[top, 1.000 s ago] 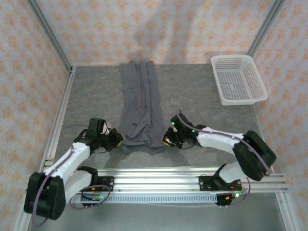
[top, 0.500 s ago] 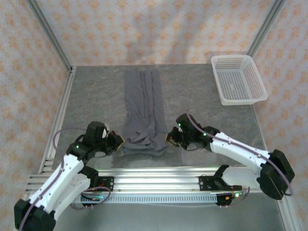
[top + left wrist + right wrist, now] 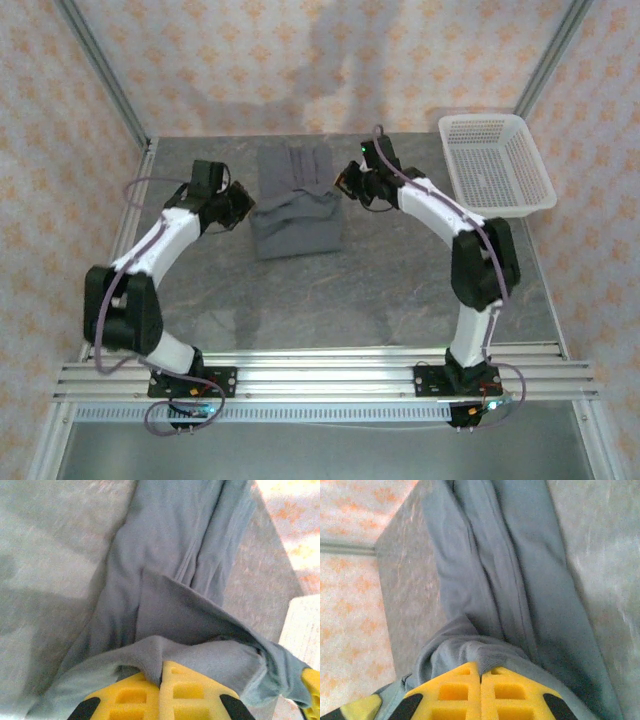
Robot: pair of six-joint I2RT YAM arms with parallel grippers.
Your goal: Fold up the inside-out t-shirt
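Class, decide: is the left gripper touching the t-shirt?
Touching. In the left wrist view, the left gripper is pinched shut on a fold of the t-shirt.

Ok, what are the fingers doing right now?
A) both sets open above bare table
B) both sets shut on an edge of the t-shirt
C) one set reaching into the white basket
B: the left fingers and right fingers are each pinched shut on a cloth edge, and the t-shirt lies doubled over at the far side of the table.
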